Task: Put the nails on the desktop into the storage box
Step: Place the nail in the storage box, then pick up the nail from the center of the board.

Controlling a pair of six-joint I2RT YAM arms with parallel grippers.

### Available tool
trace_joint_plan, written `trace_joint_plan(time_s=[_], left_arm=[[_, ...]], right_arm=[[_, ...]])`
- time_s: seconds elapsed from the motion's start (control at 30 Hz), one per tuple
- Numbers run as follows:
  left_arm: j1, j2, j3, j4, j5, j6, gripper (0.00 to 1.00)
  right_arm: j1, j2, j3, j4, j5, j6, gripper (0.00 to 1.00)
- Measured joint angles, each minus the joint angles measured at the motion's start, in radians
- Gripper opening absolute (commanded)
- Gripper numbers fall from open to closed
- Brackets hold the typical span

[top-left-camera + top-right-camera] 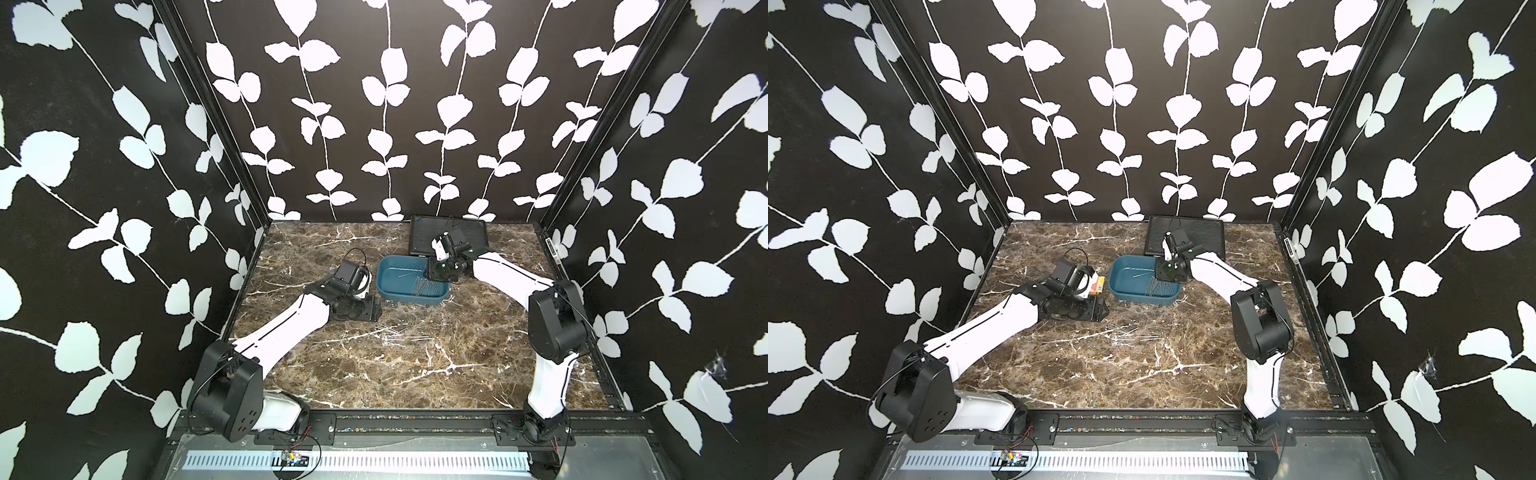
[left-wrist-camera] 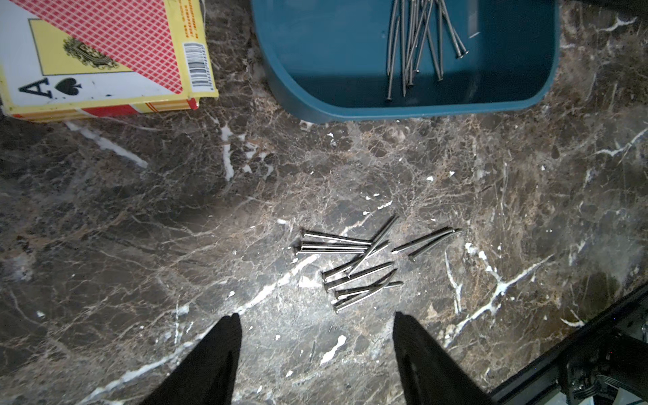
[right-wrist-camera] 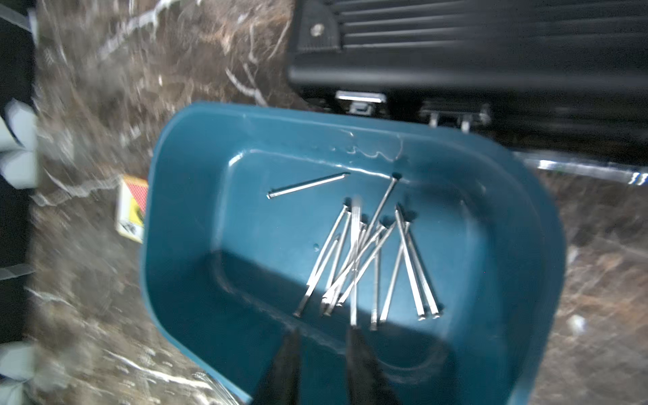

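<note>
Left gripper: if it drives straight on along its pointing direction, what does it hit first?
Probably the loose nails on the desktop: the pile lies just ahead of the open left gripper, slightly off-centre. Height is unclear, so its fingertips might touch bare marble first. The storage box sits farther on.

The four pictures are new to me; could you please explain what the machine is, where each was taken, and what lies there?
It is a robot: a left arm and a right arm, each ending in a gripper. Both top views look down on the desktop; each wrist view looks along one gripper. The box holds nails; loose nails, a card box and a black case lie on the desktop. The left gripper is open near the loose nails, holding nothing. The right gripper, over the box, has its jaws slightly apart and grips nothing.
</note>
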Motion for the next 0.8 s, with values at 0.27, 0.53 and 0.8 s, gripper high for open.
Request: trace_joint_plan(time_s=[0.27,0.53,0.8], left_arm=[[-0.024,0.069,0.018,0.018,0.015,-0.004,0.7],[-0.03,0.079,0.019,0.042,0.029,-0.014,0.7],[-0.03,0.076,-0.031,0.067,0.035,-0.046,0.7]], right_arm=[[-0.001,-0.111,-0.087,-0.059,0.013,-0.121,0.33],[0.04,-0.403,-0.329,-0.095,-0.055,-0.484,0.34],[0.227,-0.366,-0.451,-0.166,-0.003,-0.772,0.34]])
